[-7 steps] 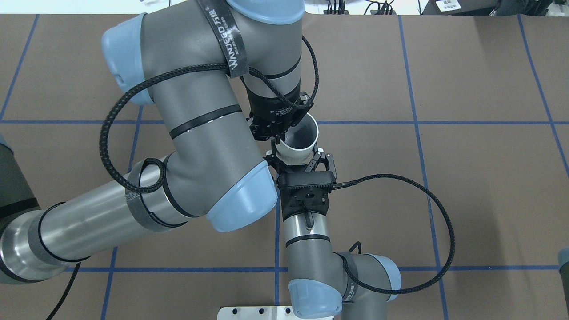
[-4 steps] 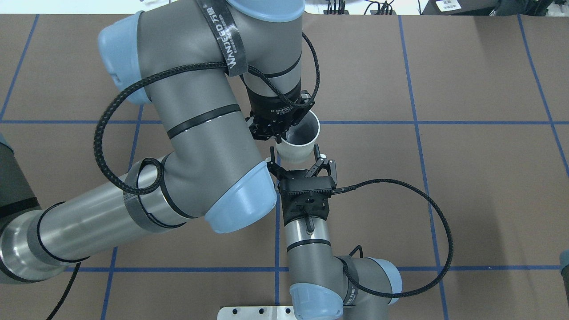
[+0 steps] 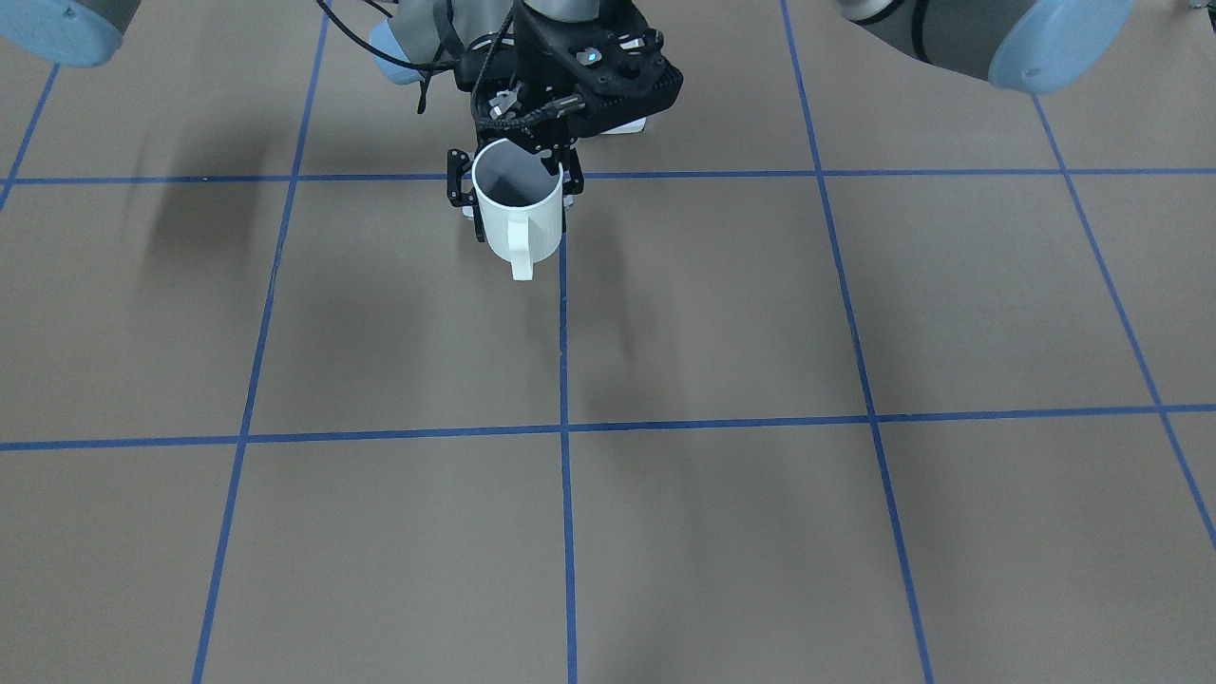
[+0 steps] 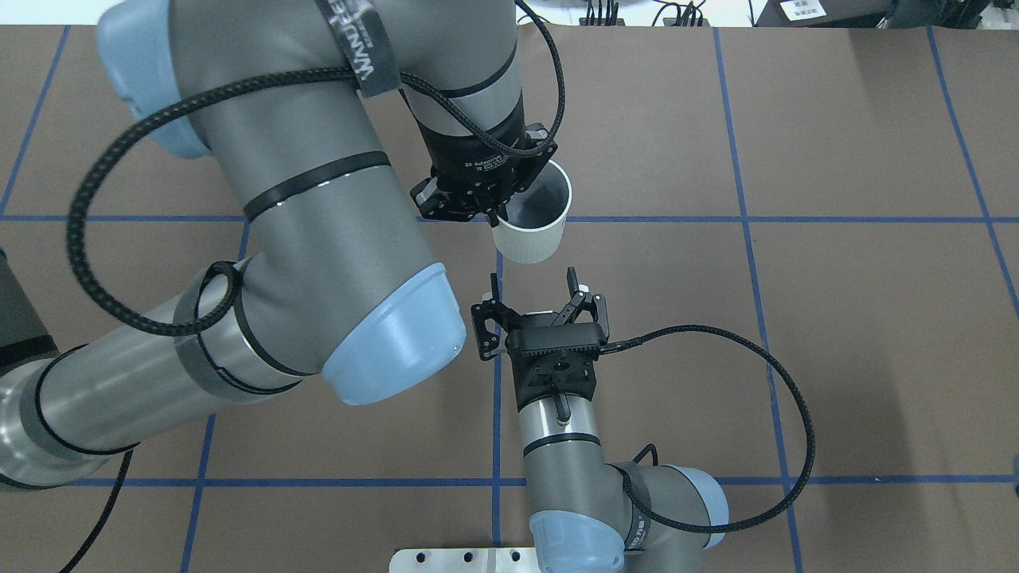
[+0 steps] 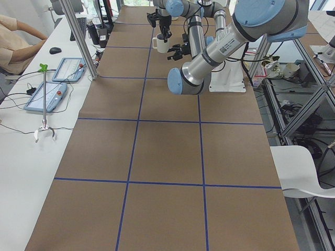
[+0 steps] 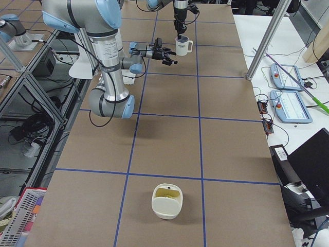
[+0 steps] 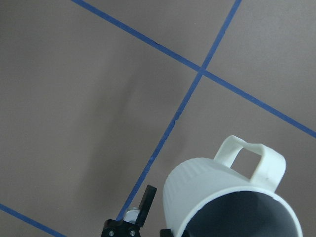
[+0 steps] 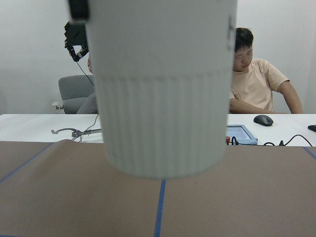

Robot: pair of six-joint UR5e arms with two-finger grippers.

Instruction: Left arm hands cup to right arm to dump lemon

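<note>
The white cup hangs upright above the table, its handle turned away from the robot. My left gripper comes down from above and is shut on the cup's rim. The cup also shows in the left wrist view and fills the right wrist view. My right gripper is open and empty, level with the cup on the robot's side, a short gap from its wall. The part of the cup's grey inside that I see shows no lemon; the lemon is hidden or out of view.
A cream container with something yellowish inside stands far off at the table's right end. A white side table with tablets, cables and a seated person runs along the far edge. Blue tape lines grid the brown table.
The left arm has lifted the cup. The right gripper, whose open fingers flanked the cup's base, has drawn back and now stands apart from it.
</note>
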